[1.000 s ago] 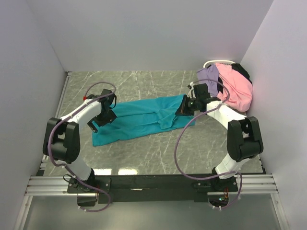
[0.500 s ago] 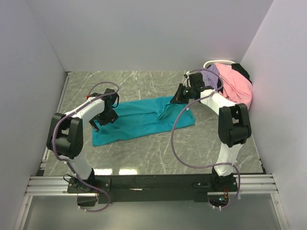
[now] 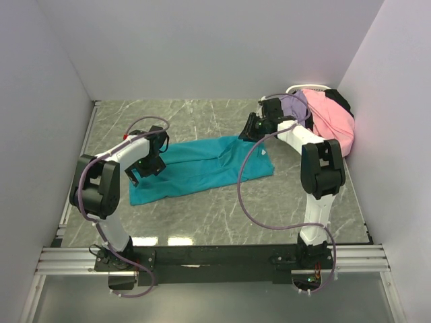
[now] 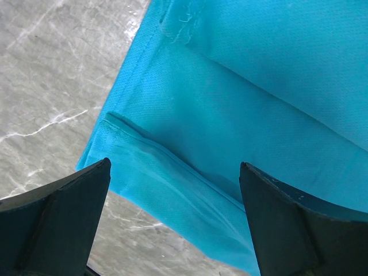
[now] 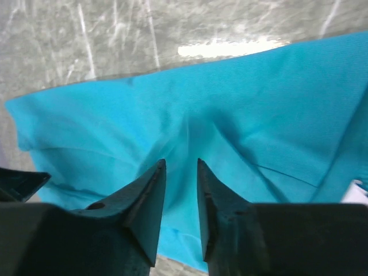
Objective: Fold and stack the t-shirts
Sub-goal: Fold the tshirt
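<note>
A teal t-shirt [image 3: 202,165] lies flat on the marble table, folded into a long strip. My left gripper [image 3: 148,163] hovers over its left end, jaws wide open; in the left wrist view the gripper [image 4: 175,167] frames the shirt's hemmed corner [image 4: 172,172] with nothing between the fingers. My right gripper [image 3: 250,131] is at the shirt's far right edge. In the right wrist view this gripper [image 5: 180,162] has a narrow gap between its fingers, just above a raised crease of the teal cloth [image 5: 190,132]. Pink [image 3: 330,124], lavender [image 3: 294,104] and black [image 3: 341,101] t-shirts are heaped at the back right.
The heap sits in a white wire-rimmed basket [image 3: 306,87] in the back right corner. White walls enclose the table on three sides. Purple cables loop from both arms, the right one [image 3: 244,195] hanging over the shirt's right end.
The right gripper moved from the shirt's right middle to its far edge and its jaws parted from shut. The left gripper stayed open over the left end.
</note>
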`<action>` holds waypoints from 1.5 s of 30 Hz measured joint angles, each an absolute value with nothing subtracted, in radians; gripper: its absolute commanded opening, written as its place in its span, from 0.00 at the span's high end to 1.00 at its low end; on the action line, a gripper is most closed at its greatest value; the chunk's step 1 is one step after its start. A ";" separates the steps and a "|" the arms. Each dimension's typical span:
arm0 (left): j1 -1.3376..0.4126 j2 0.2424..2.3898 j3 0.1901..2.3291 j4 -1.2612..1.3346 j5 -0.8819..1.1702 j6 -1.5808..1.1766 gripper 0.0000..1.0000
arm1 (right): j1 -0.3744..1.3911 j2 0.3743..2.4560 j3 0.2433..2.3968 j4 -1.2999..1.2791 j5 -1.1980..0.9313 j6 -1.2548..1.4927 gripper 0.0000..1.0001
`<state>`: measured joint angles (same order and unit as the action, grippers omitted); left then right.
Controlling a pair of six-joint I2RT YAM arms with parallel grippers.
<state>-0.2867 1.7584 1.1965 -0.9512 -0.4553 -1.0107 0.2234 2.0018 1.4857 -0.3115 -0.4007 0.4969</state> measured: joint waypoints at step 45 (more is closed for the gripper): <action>-0.315 1.997 1.420 -0.763 -0.314 -0.781 0.01 | 0.218 1.909 1.235 -0.442 -0.269 0.479 0.52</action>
